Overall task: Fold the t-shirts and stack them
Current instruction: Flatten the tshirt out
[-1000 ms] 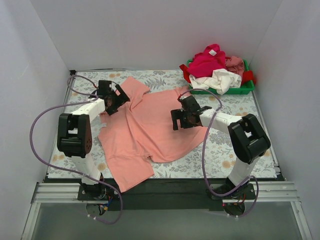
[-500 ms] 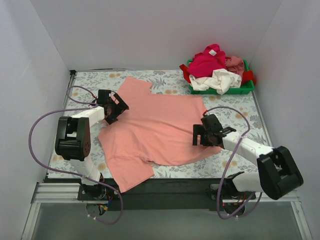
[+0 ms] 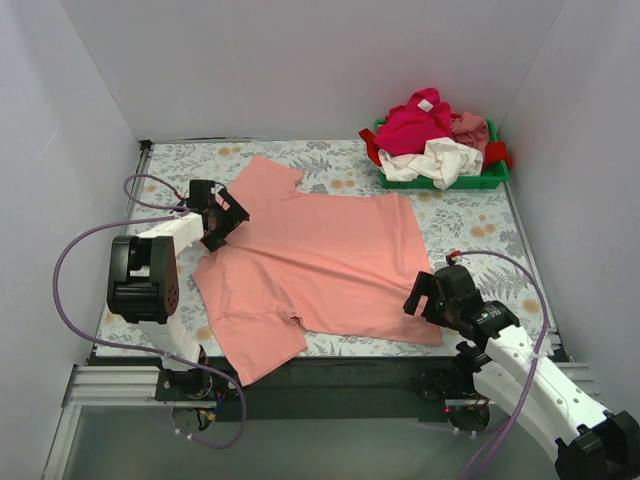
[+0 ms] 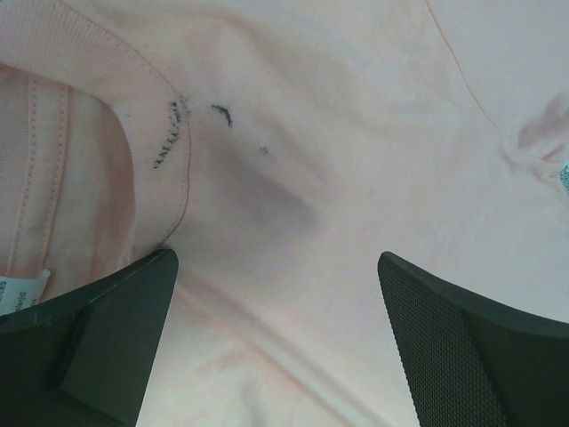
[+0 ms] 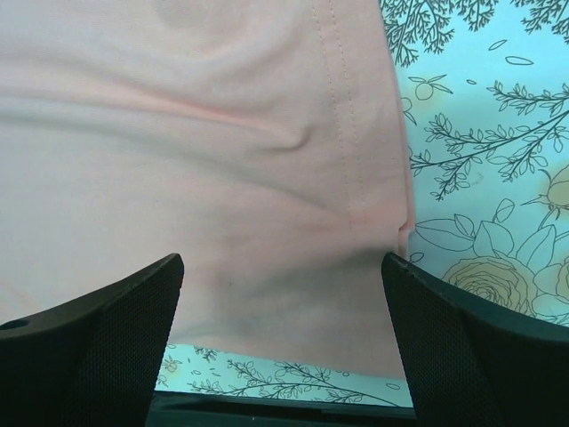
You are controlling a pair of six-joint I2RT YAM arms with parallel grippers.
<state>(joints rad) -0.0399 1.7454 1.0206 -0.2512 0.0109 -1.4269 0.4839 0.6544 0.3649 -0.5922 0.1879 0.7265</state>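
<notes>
The salmon-pink t-shirt [image 3: 310, 260] lies spread nearly flat on the floral mat, its collar to the left and its hem to the right. My left gripper [image 3: 215, 215] is open over the collar area; in the left wrist view [image 4: 276, 267] its fingers [image 4: 98, 329] stand wide apart above the cloth and collar seam [image 4: 160, 133]. My right gripper [image 3: 432, 300] is open at the shirt's near right hem corner; the right wrist view [image 5: 283, 267] shows that hem corner [image 5: 373, 222] between the jaws. Magenta [image 3: 415, 120], white [image 3: 440, 160], dusty pink [image 3: 470, 127] and red [image 3: 497, 153] shirts are piled at the back right.
The green plastic tray [image 3: 490, 181] holding the pile stands at the back right corner. White walls close in the left, back and right sides. The floral mat [image 3: 470, 225] shows bare between the shirt and the tray. The table's dark front edge [image 3: 330, 375] lies just beyond the hem.
My right arm has swept from the shirt's middle to its near right corner, and the body of the shirt now lies flatter and wider. My left gripper has shifted slightly left.
</notes>
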